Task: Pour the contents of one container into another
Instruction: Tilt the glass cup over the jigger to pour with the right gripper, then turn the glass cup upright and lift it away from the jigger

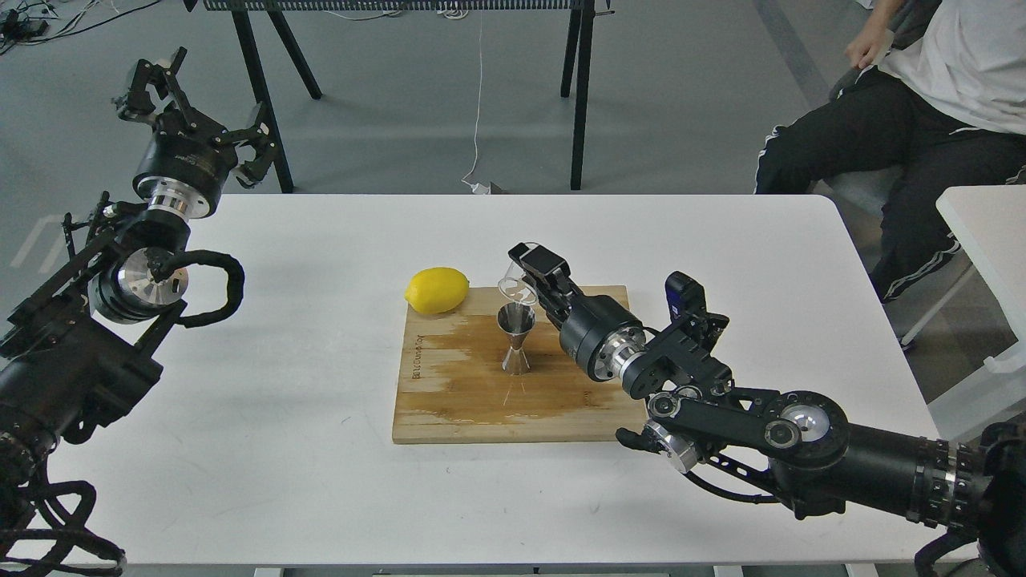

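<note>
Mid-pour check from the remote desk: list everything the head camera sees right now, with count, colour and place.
glass cup: one, clear, tilted above the jigger, held by the right gripper
jigger: one, shiny steel, upright near the middle of the board
lemon: one, yellow, at the board's far left corner
cutting board: one, wooden with darker wet-looking patches, centre of the table
table: one, white, carrying the board
second table: one, white, right edge of view
black-legged stand: one, behind the table
seated person: one, white top, black trousers, far right
left gripper: one, black, open, raised off the table's far left
right gripper: one, black, over the board
</note>
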{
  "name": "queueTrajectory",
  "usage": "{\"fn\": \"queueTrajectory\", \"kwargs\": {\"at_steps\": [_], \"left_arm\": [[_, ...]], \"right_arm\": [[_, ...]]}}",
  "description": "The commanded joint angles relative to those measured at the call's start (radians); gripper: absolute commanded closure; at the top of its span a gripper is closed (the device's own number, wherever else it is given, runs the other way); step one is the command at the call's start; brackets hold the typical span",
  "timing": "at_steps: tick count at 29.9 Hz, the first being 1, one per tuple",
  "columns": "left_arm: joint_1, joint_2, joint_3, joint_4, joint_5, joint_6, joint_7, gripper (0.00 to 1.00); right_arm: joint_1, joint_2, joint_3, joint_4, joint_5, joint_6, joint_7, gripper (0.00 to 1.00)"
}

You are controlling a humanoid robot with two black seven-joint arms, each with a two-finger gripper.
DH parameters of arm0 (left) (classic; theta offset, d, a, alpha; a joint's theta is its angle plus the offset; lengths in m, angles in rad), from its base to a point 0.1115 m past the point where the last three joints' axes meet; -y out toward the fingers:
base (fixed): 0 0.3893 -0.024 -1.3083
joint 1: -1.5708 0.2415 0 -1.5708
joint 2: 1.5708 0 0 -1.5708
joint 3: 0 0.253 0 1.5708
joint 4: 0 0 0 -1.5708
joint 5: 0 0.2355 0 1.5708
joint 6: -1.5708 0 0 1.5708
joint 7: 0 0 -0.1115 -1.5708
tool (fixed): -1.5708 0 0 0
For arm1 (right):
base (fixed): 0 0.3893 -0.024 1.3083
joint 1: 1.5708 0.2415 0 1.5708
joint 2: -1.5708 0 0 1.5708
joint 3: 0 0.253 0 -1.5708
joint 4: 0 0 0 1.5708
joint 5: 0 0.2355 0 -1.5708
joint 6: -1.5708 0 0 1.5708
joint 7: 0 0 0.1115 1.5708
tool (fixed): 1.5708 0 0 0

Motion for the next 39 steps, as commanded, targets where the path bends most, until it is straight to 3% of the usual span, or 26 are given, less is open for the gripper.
{"fn": "queueTrajectory", "kwargs": {"at_steps": [1, 39], "left_arm": [[0.0, -0.003, 0.0, 0.0, 0.0, 0.0, 0.0, 0.0], [0.005, 0.0, 0.0, 0.0, 0.0, 0.0, 0.0, 0.0]], "right_arm": [[0.018, 0.002, -0.027, -0.005, -0.005, 0.0, 0.001, 0.78], [0.114, -0.047, -0.208, -0.023, -0.108, 0.0, 0.093, 0.78]]}}
